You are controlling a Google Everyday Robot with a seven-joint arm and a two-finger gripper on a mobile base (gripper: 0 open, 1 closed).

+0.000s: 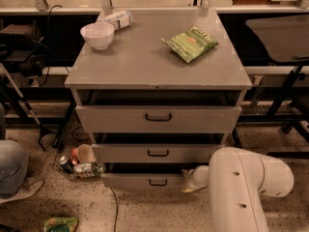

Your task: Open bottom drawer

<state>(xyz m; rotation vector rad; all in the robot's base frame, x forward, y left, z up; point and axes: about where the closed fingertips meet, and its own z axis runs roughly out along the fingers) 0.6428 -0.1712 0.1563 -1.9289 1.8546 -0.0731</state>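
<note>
Gripper [191, 181] at bottom drawer [126, 180] right end, open; stiff metal, slides; take loop handle [158, 182] to its left.

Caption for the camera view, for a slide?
Gripper beside the right end of the bottom drawer, right of its centre handle; white bowl and green packet on the cabinet top.

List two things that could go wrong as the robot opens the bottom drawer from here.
1. The gripper sits at the right end of the bottom drawer, off its centre handle; pulling there may slip or skew it.
2. The arm hides that corner, so a missed grip could go unseen.
</note>
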